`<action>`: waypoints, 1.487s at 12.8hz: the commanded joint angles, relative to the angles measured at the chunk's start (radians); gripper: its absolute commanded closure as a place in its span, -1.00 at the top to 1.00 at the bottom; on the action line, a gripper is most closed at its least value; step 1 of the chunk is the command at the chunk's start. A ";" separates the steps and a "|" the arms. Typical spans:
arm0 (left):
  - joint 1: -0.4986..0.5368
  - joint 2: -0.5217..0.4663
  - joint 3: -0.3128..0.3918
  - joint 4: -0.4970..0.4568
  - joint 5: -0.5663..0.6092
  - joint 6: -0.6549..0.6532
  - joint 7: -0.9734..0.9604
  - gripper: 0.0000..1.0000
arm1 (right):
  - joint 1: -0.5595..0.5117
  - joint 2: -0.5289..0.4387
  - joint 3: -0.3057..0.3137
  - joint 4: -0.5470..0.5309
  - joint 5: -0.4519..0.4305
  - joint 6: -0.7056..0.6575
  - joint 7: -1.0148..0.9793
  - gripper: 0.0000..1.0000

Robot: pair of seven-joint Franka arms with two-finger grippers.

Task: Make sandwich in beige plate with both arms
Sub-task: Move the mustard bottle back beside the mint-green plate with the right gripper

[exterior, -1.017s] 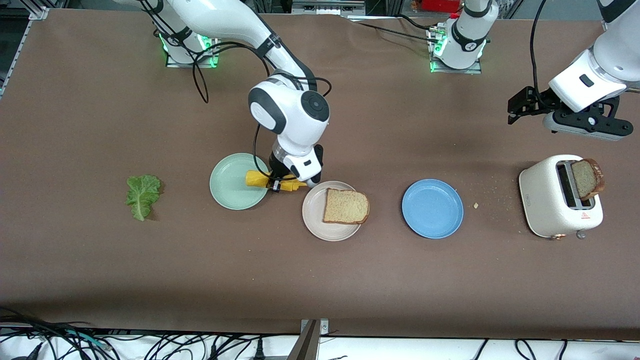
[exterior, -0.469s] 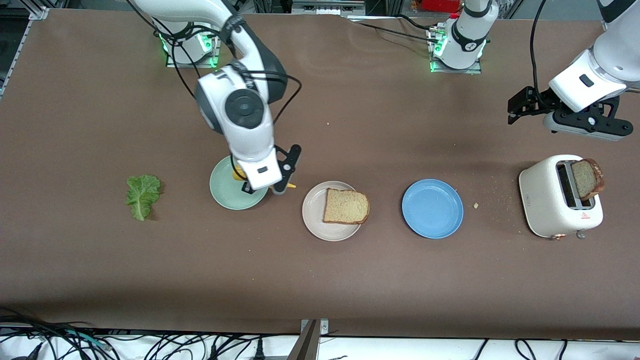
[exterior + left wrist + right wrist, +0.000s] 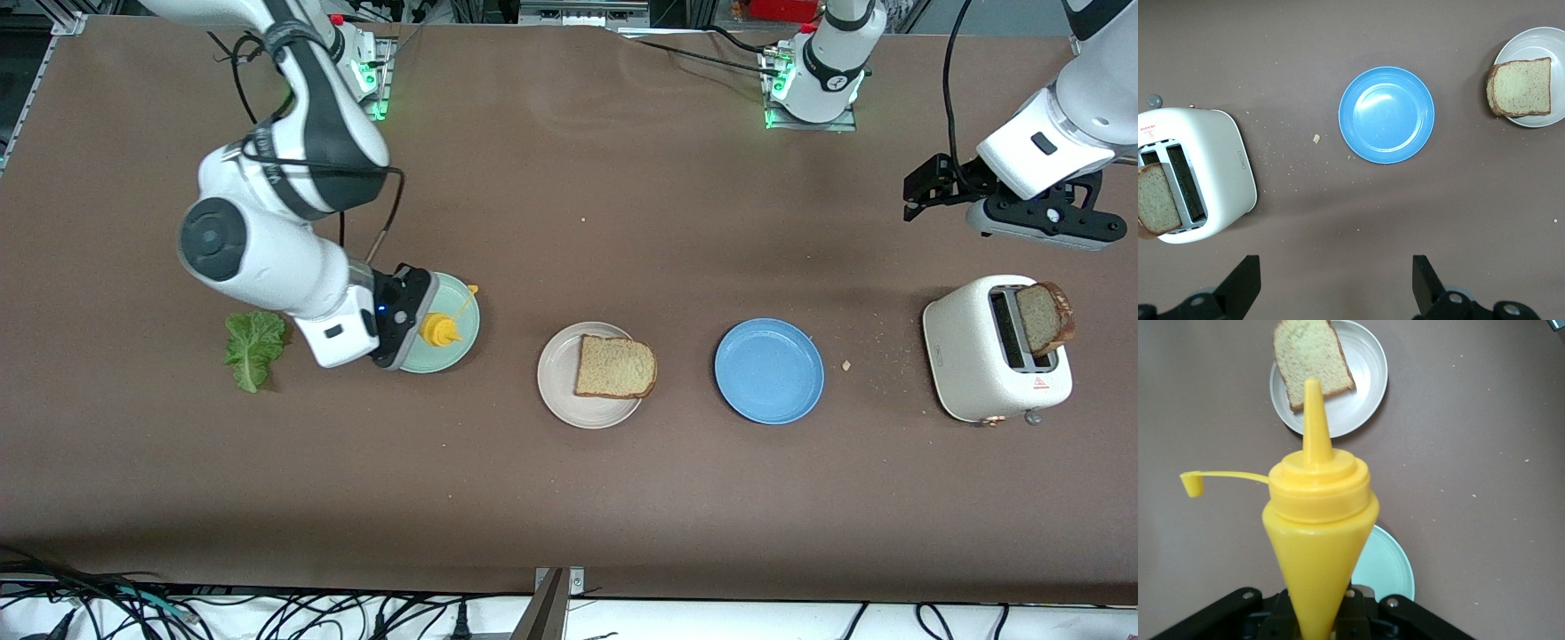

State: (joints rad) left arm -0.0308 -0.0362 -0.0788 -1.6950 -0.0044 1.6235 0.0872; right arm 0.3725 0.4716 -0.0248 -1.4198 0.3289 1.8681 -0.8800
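Brown matte table (image 3: 569, 498) fills nearly the whole front view, lit evenly from above, with soft shadows. Crumbs (image 3: 876, 351) scattered on it beside the white toaster (image 3: 982, 360). Along the table's camera-side edge: a white strip with tangled black cables (image 3: 107, 609) and 1 metal bracket (image 3: 556, 600).

A round beige plate (image 3: 569, 396) sits on the table between a green plate (image 3: 458, 342) and a blue plate (image 3: 769, 371). One square brown bread slice (image 3: 615, 366) lies flat on it, and its edge hangs a bit over the rim toward the blue plate. A second slice (image 3: 1042, 317) stands up in a white toaster (image 3: 969, 356) at the left arm's end. A ruffled green lettuce leaf (image 3: 254, 348) lies flat on the table at the right arm's end.
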 commanded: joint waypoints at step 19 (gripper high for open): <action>-0.001 -0.014 -0.001 -0.009 0.029 -0.004 -0.009 1.00 | -0.494 0.194 0.009 -0.163 0.641 -0.334 -1.243 -0.93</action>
State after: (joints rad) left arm -0.0307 -0.0362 -0.0787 -1.6951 -0.0044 1.6235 0.0872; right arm -0.0922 0.6439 -0.0269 -1.5899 0.9403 1.5631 -2.0578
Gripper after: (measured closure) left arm 0.000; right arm 0.930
